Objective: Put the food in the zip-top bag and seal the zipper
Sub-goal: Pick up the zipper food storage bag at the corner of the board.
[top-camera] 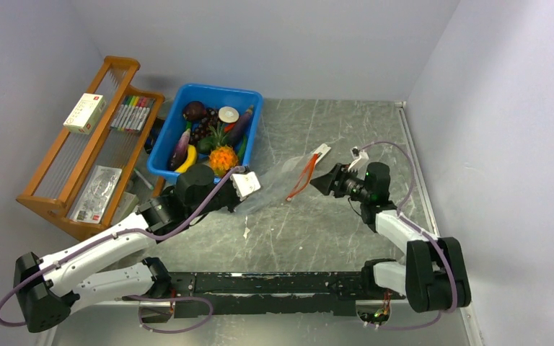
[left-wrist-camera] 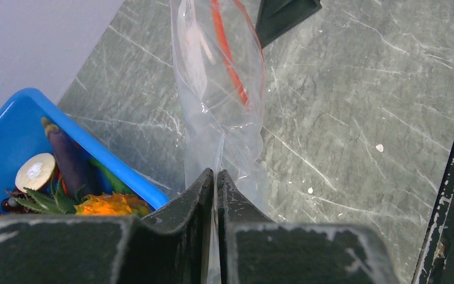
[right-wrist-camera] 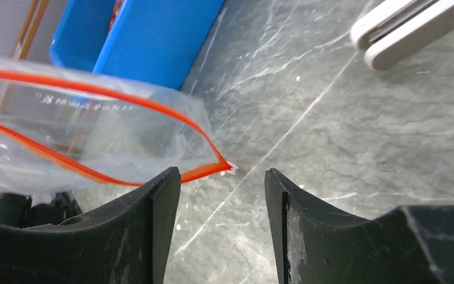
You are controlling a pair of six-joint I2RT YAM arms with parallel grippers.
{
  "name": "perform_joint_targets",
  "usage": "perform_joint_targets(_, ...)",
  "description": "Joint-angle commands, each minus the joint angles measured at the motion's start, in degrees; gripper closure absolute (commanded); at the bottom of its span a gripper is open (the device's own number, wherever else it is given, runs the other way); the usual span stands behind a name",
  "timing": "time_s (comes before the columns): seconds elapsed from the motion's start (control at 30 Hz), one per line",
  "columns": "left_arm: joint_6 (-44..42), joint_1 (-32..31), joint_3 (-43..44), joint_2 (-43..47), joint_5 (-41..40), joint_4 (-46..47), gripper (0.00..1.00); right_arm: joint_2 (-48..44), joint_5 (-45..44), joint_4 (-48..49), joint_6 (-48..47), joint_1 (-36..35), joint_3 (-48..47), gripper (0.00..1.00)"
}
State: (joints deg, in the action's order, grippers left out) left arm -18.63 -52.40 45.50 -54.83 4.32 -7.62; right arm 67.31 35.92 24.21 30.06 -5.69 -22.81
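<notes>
Black rail point(top-camera: 274, 282) along near edge, scratched grey-green desk point(top-camera: 317, 231), pale walls point(top-camera: 260, 36), left hand point(left-wrist-camera: 214, 174) clamped on zip-top bag point(left-wrist-camera: 213, 89), right hand point(right-wrist-camera: 221, 177) parted beside zipper point(right-wrist-camera: 124, 100).

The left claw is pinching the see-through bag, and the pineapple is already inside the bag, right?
Not quite. The left gripper does pinch the zip-top bag, but the pineapple is in the blue bin, not in the bag. The top external view shows it.

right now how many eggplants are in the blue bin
2: one eggplant by the bin's right wall, one near its left wall; others may lie hidden.
</notes>
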Motion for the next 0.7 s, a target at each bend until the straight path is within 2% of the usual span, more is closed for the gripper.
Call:
perform_joint_targets(0.0,-0.18,-0.33,-0.41,1.36,0.48,-0.27,0.93,2.47,8.65,17.38,0.75,0.11,2.16,0.45)
perform_joint_targets(0.17,-0.37,-0.34,-1.28,2.0,0.41,-0.18,0.93,8.27,10.34,27.27,1.79,-1.69,3.61,0.43)
perform_joint_targets(0.33,-0.39,-0.34,-1.73,2.3,0.83,-0.29,0.93,12.54,8.96,30.18,0.36,-4.36,1.29,0.36)
perform_joint_targets(0.53,-0.46,-0.33,-2.58,2.79,-0.23,0.28,0.93,22.19,15.54,46.8,6.84,-5.16,-1.22,0.35)
perform_joint_targets(0.67,-0.59,-0.33,-2.3,2.75,-0.72,-0.13,0.93,27.24,15.8,58.84,11.44,-6.21,0.78,0.39)
